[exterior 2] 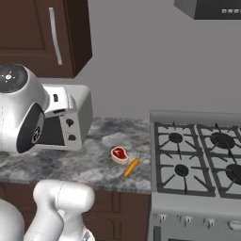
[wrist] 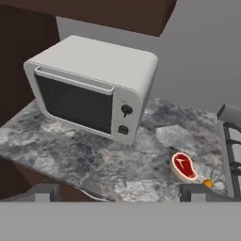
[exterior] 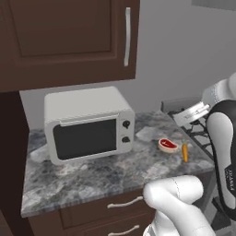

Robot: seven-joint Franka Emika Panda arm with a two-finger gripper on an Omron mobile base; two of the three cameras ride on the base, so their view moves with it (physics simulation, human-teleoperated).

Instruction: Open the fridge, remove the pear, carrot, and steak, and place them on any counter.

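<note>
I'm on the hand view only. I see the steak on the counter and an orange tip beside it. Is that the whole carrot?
Observer: Yes, the carrot lies whole on the counter, beside the steak, not touching it.
Operator: What's past it?
Observer: A stove with several burners, right against the counter.
Operator: Above the white oven?
Observer: A dark cabinet with a long silver handle.

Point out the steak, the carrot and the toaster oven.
steak [exterior: 168, 144], left base view, red centre.
carrot [exterior 2: 132, 167], right base view, middle of the orange root.
toaster oven [wrist: 75, 101], hand view, dark door glass.
</note>
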